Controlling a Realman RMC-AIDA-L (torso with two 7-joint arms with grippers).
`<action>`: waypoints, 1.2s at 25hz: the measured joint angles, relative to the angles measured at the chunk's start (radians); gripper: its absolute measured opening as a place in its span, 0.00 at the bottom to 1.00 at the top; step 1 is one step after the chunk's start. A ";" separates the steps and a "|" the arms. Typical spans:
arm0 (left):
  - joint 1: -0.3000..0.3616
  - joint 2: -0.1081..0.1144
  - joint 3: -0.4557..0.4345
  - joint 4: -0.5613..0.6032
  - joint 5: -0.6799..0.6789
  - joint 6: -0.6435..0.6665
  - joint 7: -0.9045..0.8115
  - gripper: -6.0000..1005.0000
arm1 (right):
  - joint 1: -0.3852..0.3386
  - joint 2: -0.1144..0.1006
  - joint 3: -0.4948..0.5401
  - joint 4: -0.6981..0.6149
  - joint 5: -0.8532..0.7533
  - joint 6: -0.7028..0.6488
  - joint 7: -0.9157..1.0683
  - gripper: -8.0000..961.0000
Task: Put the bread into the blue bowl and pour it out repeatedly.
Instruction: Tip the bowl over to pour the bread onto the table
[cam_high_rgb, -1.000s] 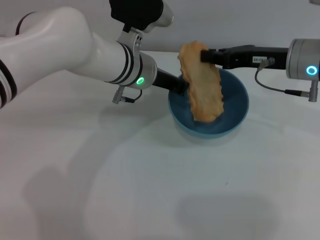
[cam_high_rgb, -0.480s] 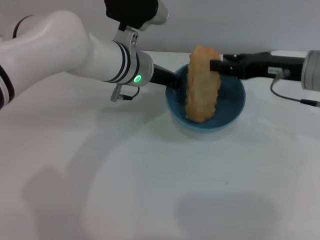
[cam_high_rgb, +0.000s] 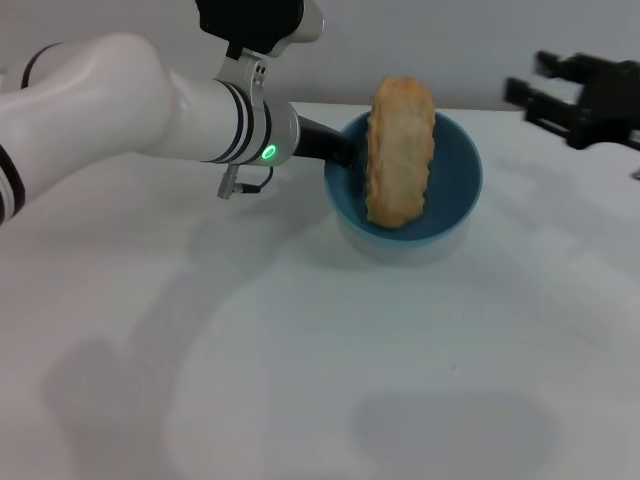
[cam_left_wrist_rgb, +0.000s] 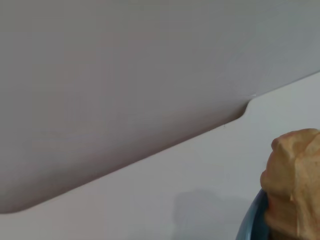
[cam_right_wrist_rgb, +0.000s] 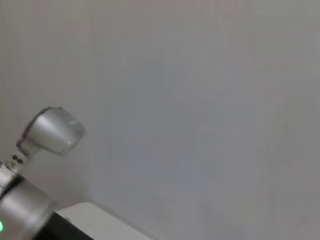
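Now the bread (cam_high_rgb: 400, 150) stands on end inside the blue bowl (cam_high_rgb: 455, 195), which is held tilted over the white desk (cam_high_rgb: 300, 350); the left tool (cam_high_rgb: 338, 152) is clamped on the bowl's rim, while the right tool (cam_high_rgb: 535, 92) hangs released, well apart

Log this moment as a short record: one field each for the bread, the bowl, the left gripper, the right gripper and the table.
bread: loaf standing on end inside the bowl, top poking above the rim
bowl: blue bowl tilted, held at its left rim
left gripper: left gripper clamped on the bowl's rim
right gripper: right gripper open, in the air to the right of the bowl, holding nothing
table: white table
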 joint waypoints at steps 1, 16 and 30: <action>0.001 0.000 0.001 0.000 0.000 -0.006 0.000 0.00 | -0.013 0.002 0.024 0.000 0.002 -0.004 -0.031 0.56; 0.018 0.003 0.153 0.003 0.010 -0.352 0.035 0.00 | -0.157 0.004 0.145 0.487 0.406 -0.036 -0.593 0.56; -0.057 -0.004 0.387 0.016 0.012 -0.515 0.063 0.00 | -0.261 0.004 0.225 0.763 0.725 -0.297 -0.828 0.56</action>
